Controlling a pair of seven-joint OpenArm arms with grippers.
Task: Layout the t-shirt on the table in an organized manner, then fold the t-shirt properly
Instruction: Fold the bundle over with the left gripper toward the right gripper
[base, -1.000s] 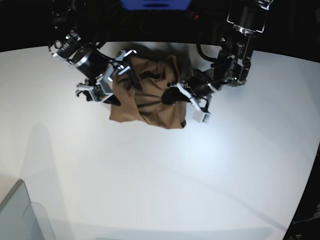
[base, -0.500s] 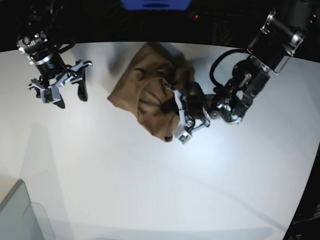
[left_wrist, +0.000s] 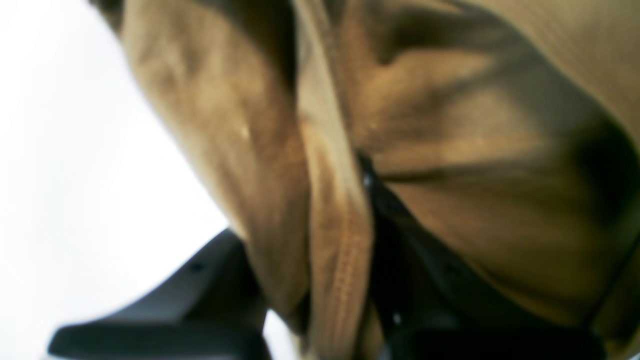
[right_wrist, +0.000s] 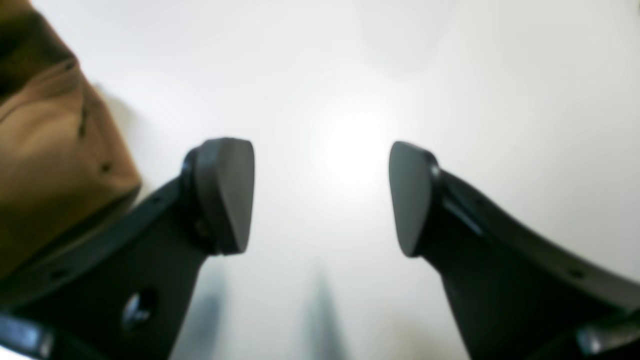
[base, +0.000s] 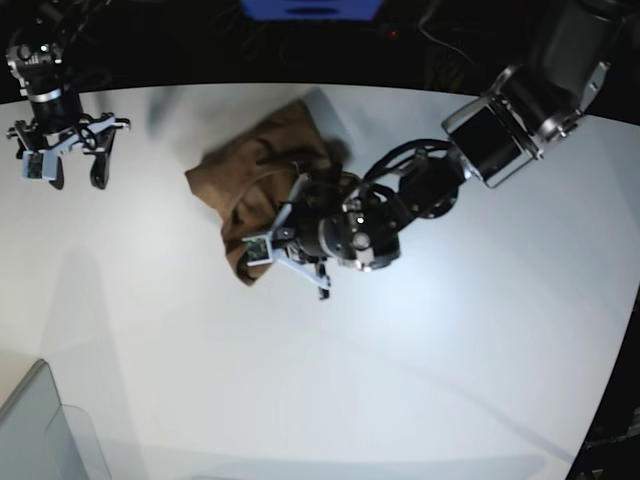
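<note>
Two hands in view: my left hand (base: 285, 255) is clenched on the crumpled brown t-shirt (base: 255, 185), bunched mid-tabletop (base: 400, 380) and running up-left from that grip, while my right hand (base: 60, 160) hangs released, well apart at the far edge.

Bright overhead light glares off the table (base: 330, 390); both wrist views are soft and blurred, base corners curve.
</note>
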